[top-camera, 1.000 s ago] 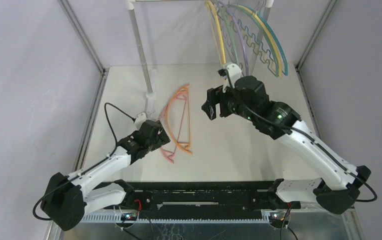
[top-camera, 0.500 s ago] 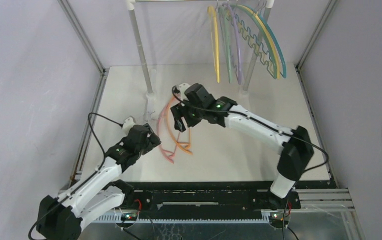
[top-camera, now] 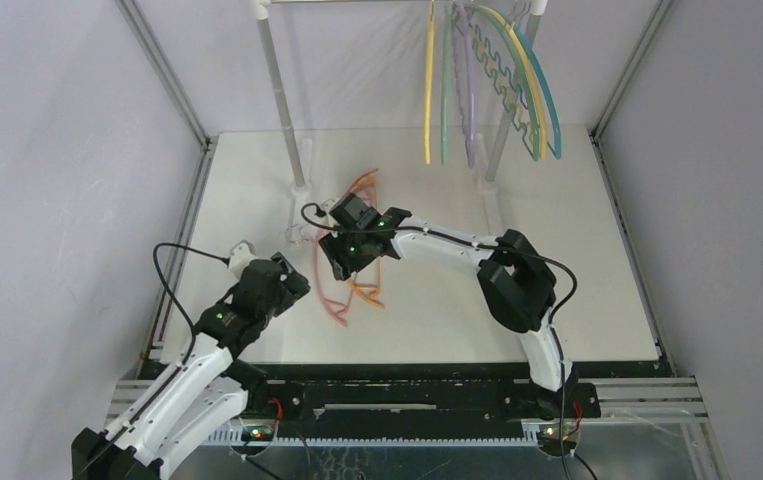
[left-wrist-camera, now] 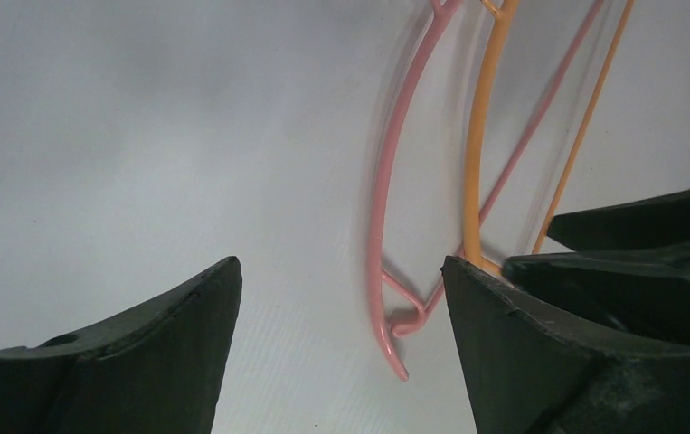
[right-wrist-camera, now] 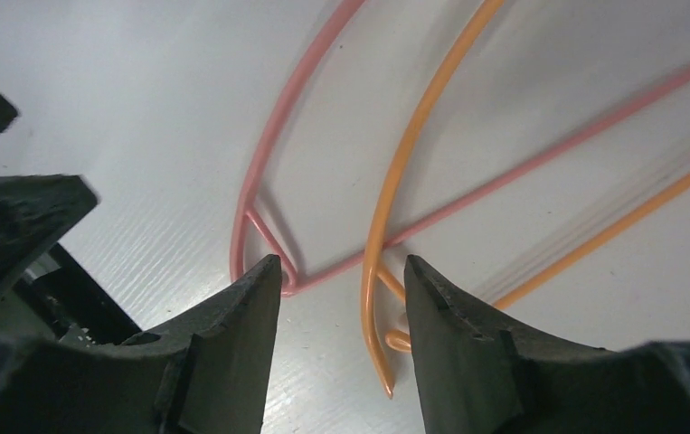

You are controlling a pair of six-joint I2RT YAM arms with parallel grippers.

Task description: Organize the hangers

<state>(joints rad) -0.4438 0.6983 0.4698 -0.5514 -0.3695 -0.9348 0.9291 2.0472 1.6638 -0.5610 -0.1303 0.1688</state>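
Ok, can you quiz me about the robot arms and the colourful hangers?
1. True or false: the pink hanger lies on the table.
2. Which colour hanger passes between the right gripper's fingers? A orange, B teal, C lilac.
3. Fill in: ___ hangers lie on the table.
Key: 1 true; 2 A, the orange hanger; 3 two.

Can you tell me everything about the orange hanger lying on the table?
The orange hanger is thin, curved and looks like smooth plastic. It lies flat on the white table, crossing the pink hanger next to it. It has a bowed top, a straight lower bar and a little notch near its tip. The right gripper hangs over that tip, one open jaw on each side; whether they touch it, I can't tell.
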